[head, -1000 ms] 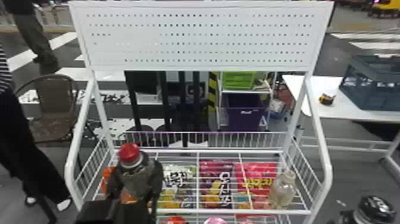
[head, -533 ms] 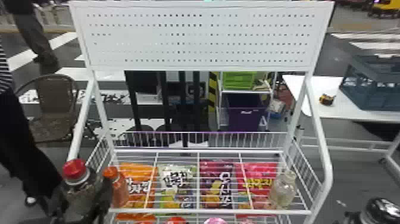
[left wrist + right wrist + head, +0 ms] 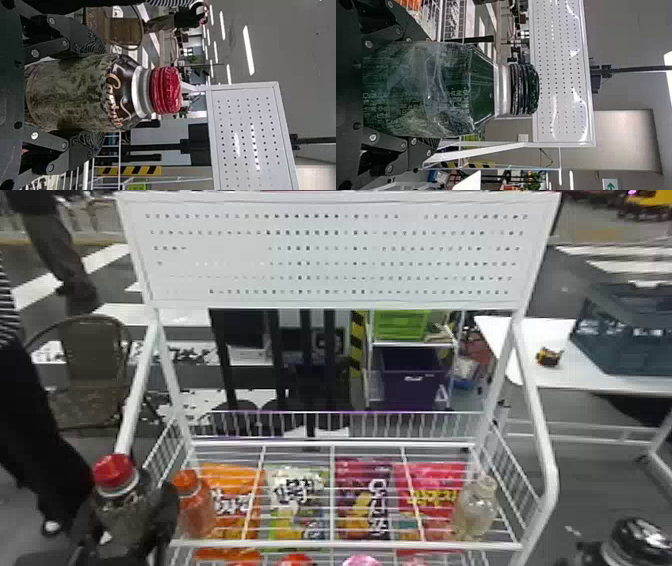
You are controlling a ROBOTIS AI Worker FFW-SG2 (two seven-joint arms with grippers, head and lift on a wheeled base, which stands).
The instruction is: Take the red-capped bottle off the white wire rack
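Striped floor (image 3: 35, 290) backs the white wire rack (image 3: 325, 545). My left gripper (image 3: 93, 94) clasps the red-capped bottle (image 3: 116, 495) beside it; swinging inward could knock it on the side rail (image 3: 136, 405). My right gripper (image 3: 425, 93) holds a black-capped bottle (image 3: 455, 89). The rack contains an orange bottle (image 3: 196, 505) and a clear bottle (image 3: 475, 510).

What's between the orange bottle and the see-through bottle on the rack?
The head view shows four snack bags there: orange, green, purple and red, seen through white wires.
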